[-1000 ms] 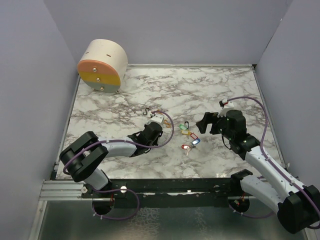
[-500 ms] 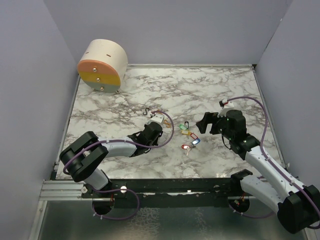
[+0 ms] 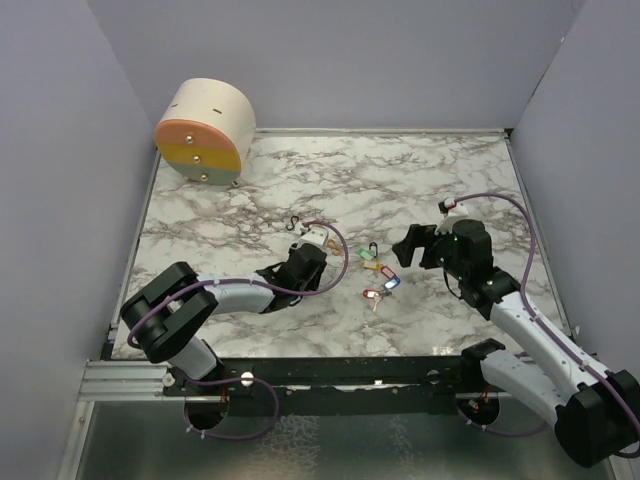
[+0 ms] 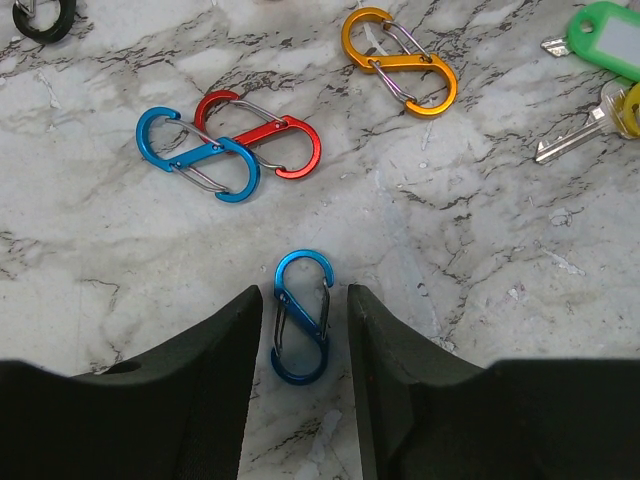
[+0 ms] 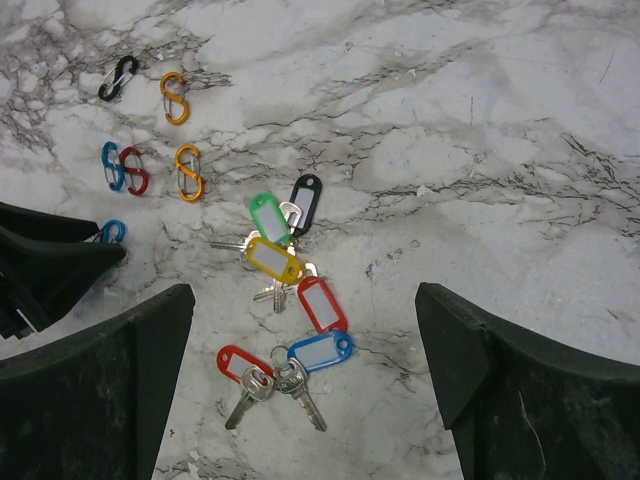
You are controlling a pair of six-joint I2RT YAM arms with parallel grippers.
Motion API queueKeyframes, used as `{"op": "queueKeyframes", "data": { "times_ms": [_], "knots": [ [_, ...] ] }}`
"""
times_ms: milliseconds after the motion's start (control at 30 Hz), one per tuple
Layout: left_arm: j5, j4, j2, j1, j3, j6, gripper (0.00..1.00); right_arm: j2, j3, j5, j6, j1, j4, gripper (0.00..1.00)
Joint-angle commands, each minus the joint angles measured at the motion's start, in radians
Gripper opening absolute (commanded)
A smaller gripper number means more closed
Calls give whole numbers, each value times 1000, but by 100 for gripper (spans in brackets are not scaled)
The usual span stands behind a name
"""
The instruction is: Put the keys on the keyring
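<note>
The keys (image 5: 285, 290) lie in a loose bunch on the marble table (image 3: 400, 180), with green, yellow, red, blue and black tags; they also show in the top view (image 3: 376, 270). My right gripper (image 5: 303, 295) hangs open and wide above them, empty. A small blue S-shaped clip (image 4: 302, 315) lies flat between the fingers of my left gripper (image 4: 303, 300), which is open and low on the table, with a thin gap on each side of the clip. In the top view the left gripper (image 3: 315, 262) is left of the keys and the right gripper (image 3: 405, 245) is right of them.
More clips lie just beyond the left gripper: a blue one (image 4: 198, 155) crossed with a red one (image 4: 262, 135), an orange one (image 4: 400, 62) and a black one (image 4: 42, 15). A round wooden box (image 3: 205, 130) stands at the back left. Walls close in the table.
The left gripper has opened a little. Keys, clips and the right arm have not moved.
</note>
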Motion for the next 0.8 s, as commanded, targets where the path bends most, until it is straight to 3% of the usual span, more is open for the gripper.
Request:
{"op": "queueKeyframes", "data": {
  "times_ms": [0, 500, 767],
  "knots": [
    [-5, -40, 21, -7, 10, -5, 43, -4, -2, -16, -2, -1, 27, 94],
    [-1, -56, 6, -9, -27, -31, 40, -4, -2, -18, -2, 0, 26, 94],
    [-3, -56, 7, -9, -28, -34, 3, -4, -2, -16, -2, 0, 25, 94]
  ]
}}
